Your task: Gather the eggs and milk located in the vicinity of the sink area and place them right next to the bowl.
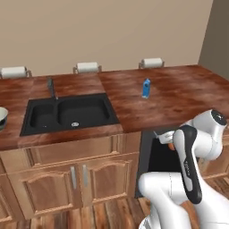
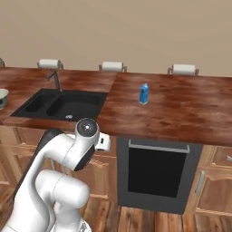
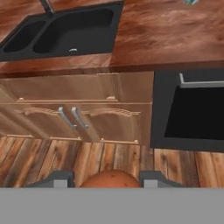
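The gripper (image 3: 112, 180) is clamped on the orange-brown egg (image 3: 110, 179), carried low in front of the cabinets below the sink (image 1: 69, 112). The milk (image 1: 146, 87) stands on the counter right of the sink; the bowl (image 1: 2, 117), seemingly cut off at the edge, sits left of it, so next comes a lift across to set the egg down beside it.

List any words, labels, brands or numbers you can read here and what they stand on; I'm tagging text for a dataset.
No text can be read.
Milk carton: pale markings on its blue side, too small and blurred to read.
Bowl, sink, oven, paper towel rolls: no lettering visible.
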Controlling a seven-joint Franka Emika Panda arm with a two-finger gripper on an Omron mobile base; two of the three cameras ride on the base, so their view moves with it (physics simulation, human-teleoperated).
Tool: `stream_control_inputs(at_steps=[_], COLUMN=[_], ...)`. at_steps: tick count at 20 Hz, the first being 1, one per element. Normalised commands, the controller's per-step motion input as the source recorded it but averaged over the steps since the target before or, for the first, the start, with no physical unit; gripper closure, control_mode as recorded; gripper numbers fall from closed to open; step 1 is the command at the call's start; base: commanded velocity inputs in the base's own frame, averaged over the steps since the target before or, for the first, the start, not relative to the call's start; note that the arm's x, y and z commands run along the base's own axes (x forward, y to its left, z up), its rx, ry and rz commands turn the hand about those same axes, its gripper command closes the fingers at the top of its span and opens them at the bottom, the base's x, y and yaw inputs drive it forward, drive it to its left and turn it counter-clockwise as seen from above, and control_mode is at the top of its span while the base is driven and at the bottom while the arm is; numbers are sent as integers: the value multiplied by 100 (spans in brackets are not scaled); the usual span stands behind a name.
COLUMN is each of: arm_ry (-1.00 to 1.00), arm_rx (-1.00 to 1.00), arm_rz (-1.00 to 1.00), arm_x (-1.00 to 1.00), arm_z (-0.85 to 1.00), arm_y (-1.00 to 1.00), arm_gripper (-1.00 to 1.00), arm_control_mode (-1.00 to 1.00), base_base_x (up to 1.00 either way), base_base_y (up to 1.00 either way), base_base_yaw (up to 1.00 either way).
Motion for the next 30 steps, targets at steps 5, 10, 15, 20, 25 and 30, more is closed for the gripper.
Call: stream_control_inputs(at_steps=[5, 10, 15, 20, 25, 30], arm_ry=[0, 0, 0, 0, 0, 0], arm_rx=[0, 0, 0, 0, 0, 0], arm_rz=[0, 0, 0, 0, 0, 0], arm_x=[0, 0, 0, 0, 0, 0], arm_z=[0, 0, 0, 0, 0, 0], arm_y=[0, 0, 0, 0, 0, 0], arm_gripper=[100, 100, 100, 100, 100, 100], arm_control_mode=[100, 100, 100, 100, 100, 100], base_base_x=[0, 0, 0, 0, 0, 0], base_base_y=[86, 99, 100, 100, 100, 81], base_base_yaw=[2, 0, 0, 0, 0, 0])
